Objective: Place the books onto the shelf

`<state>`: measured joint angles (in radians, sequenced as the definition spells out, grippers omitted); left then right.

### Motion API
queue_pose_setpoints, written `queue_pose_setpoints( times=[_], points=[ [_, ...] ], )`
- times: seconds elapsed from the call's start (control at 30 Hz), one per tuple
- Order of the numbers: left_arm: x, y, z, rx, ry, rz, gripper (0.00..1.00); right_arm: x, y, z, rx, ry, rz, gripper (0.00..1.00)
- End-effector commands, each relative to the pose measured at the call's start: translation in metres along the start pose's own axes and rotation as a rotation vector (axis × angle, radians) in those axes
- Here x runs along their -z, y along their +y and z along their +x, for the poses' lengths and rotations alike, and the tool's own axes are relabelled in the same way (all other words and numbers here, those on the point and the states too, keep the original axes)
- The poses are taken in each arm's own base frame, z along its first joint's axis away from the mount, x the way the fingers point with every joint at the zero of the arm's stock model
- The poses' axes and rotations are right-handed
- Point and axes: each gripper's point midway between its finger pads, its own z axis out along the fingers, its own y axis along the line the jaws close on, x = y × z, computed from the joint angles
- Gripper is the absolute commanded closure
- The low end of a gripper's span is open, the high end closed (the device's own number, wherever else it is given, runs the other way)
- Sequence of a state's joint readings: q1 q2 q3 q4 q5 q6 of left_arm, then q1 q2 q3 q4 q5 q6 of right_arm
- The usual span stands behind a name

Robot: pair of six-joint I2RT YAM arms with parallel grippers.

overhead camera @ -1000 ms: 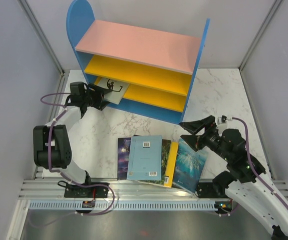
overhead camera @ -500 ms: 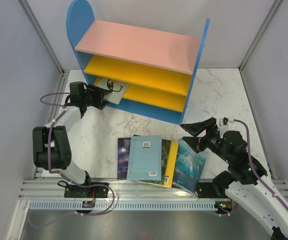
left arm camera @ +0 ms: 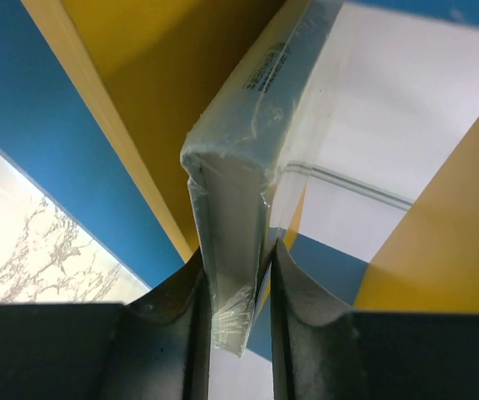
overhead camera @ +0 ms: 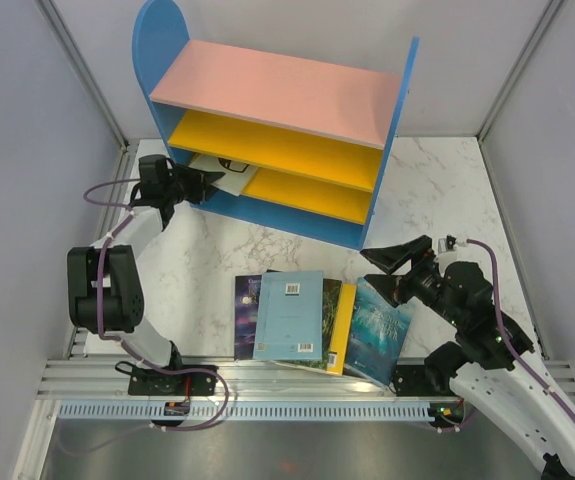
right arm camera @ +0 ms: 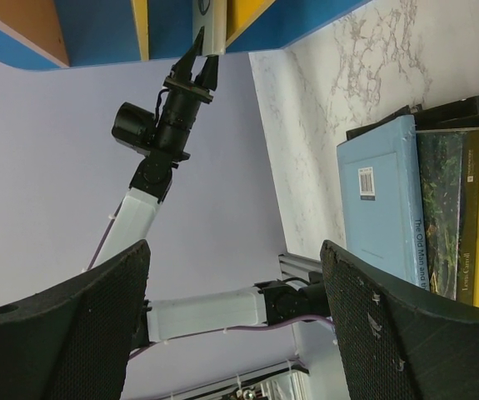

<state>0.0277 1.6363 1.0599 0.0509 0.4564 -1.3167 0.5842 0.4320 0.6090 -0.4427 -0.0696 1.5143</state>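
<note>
The shelf point(overhead camera: 277, 95) stands at the back, with blue sides, a pink top board and yellow inner boards. My left gripper point(overhead camera: 210, 181) reaches into its bottom left compartment and is shut on the edge of a pale grey-green book point(overhead camera: 229, 172). In the left wrist view the fingers point(left arm camera: 191, 292) pinch that plastic-wrapped book point(left arm camera: 239, 192) between the yellow board point(left arm camera: 139, 100) and the blue base. More books lie overlapped near the front: light blue point(overhead camera: 290, 314) on top, yellow point(overhead camera: 343, 330), teal ocean point(overhead camera: 377, 330) and a dark one point(overhead camera: 246, 315). My right gripper point(overhead camera: 397, 262) hovers open just right of this pile.
Grey walls close in the marble table point(overhead camera: 437, 190) on both sides. An aluminium rail point(overhead camera: 297, 375) runs along the near edge by the arm bases. The right wrist view shows the left arm point(right arm camera: 152, 179) at the shelf and the light blue book point(right arm camera: 385, 200).
The left gripper has shut on the pale book and pushed it deeper into the shelf's bottom compartment. The right gripper has barely moved.
</note>
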Motion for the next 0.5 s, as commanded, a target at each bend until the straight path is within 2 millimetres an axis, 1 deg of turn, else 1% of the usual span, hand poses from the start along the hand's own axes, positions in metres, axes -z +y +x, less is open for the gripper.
queue_pose_setpoints(
  times=[0.0, 0.13, 0.2, 0.23, 0.27, 0.33, 0.37, 0.43, 0.47],
  points=[
    [-0.012, 0.080, -0.002, 0.133, -0.044, -0.294, 0.98, -0.003, -0.004, -0.003, 0.013, -0.018, 0.016, 0.13],
    [-0.009, 0.096, -0.005, 0.169, -0.084, -0.370, 0.97, -0.004, -0.004, -0.004, 0.019, -0.017, 0.024, 0.13],
    [-0.009, 0.099, -0.003, 0.171, -0.072, -0.388, 0.85, -0.005, -0.004, -0.004, 0.026, -0.017, 0.024, 0.13],
    [-0.009, 0.101, 0.000, 0.169, -0.050, -0.397, 0.81, -0.006, -0.005, -0.004, 0.027, -0.017, 0.030, 0.13],
    [-0.007, 0.102, 0.003, 0.170, -0.036, -0.415, 0.77, -0.006, -0.005, -0.003, 0.029, -0.012, 0.031, 0.12],
    [-0.003, 0.101, 0.006, 0.149, -0.015, -0.418, 0.73, -0.007, -0.005, -0.002, 0.033, -0.008, 0.036, 0.13],
    [0.000, 0.102, 0.008, 0.145, -0.008, -0.431, 0.67, -0.007, -0.006, -0.002, 0.034, -0.008, 0.039, 0.13],
    [0.006, 0.103, 0.007, 0.114, -0.010, -0.446, 0.61, -0.007, -0.006, -0.002, 0.035, -0.007, 0.039, 0.13],
    [0.009, 0.097, 0.006, 0.094, -0.018, -0.445, 0.51, -0.008, -0.007, -0.002, 0.035, -0.006, 0.042, 0.13]
  ],
)
